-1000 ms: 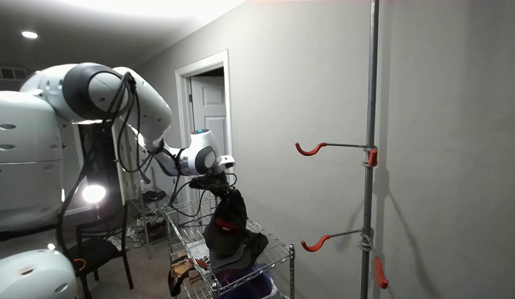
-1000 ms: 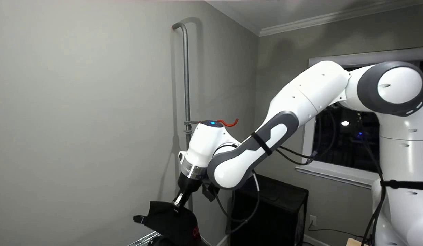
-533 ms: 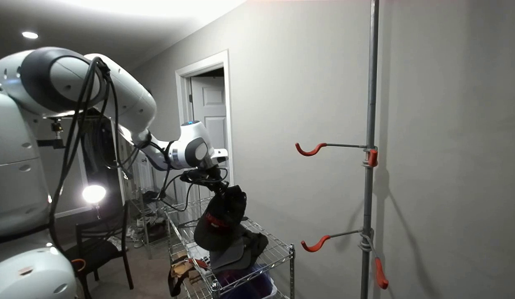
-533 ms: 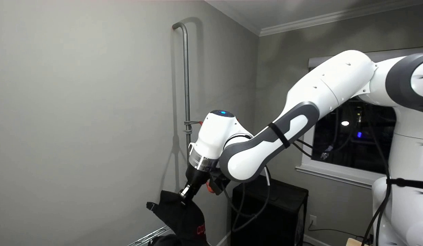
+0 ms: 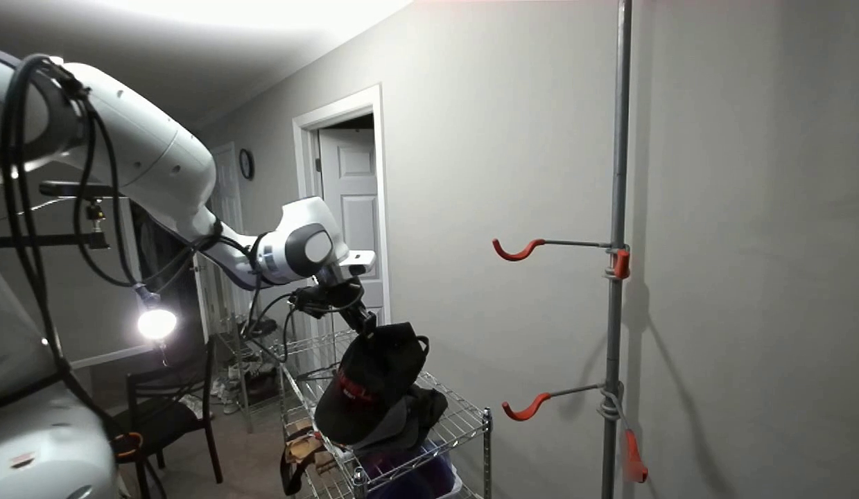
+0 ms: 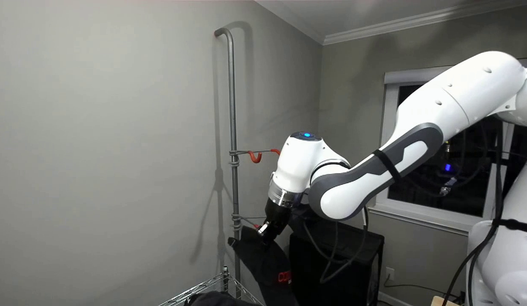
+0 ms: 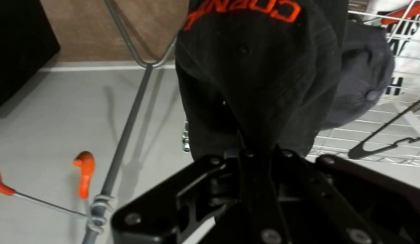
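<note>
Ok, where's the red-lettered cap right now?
The red-lettered cap is in the hand, at the upper middle of the wrist view, with the grey cap partly behind it on the right and the pole on the left.

The glossy white arm (image 6: 452, 106) has dark grey bands (image 6: 434, 135), black straps (image 6: 387, 165), looping black cables (image 5: 14, 138), a blue light (image 6: 307, 134) and black jaws dotted with round silver screws (image 7: 132, 218).

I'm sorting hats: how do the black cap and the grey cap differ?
The black cap is gripped by the pincer; the grey cap lies on the wire rack. The black cap bears red-orange lettering; the grey cap shows none in view. Both have brims.
</note>
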`<state>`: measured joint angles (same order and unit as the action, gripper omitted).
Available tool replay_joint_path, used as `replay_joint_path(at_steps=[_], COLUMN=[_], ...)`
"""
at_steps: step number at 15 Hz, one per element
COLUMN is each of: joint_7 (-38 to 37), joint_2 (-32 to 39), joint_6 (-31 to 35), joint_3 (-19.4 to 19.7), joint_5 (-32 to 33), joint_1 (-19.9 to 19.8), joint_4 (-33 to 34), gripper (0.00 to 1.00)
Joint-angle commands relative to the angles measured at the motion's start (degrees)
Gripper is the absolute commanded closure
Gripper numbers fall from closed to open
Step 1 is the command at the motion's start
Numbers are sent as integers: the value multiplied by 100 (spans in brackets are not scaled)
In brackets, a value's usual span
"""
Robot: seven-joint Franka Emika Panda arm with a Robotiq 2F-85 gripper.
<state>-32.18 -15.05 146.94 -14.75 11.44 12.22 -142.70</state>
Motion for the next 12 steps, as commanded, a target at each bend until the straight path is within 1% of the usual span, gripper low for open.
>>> replay_joint_path(at_steps=[1,2,3,6,8,10,12], joint_7=[-485,-526,-381,-26,172,505,843], joint_2=[-637,-685,-709,-830,-900,-919,-804], joint_6=[-550,-714,-859,-1095,-1205,-1252,-1187], joint_3=[-282,-311,-240,83,348,704,1044], joint_5=[601,767,840,1013,1249,1477,1760], joint_1=[-615,-766,-873,-1223,-1552,-1897,-2264], joint_4=[-344,-336,-318,-354,-366,-333,-237], gripper=[95,95,95,95,95,95,95])
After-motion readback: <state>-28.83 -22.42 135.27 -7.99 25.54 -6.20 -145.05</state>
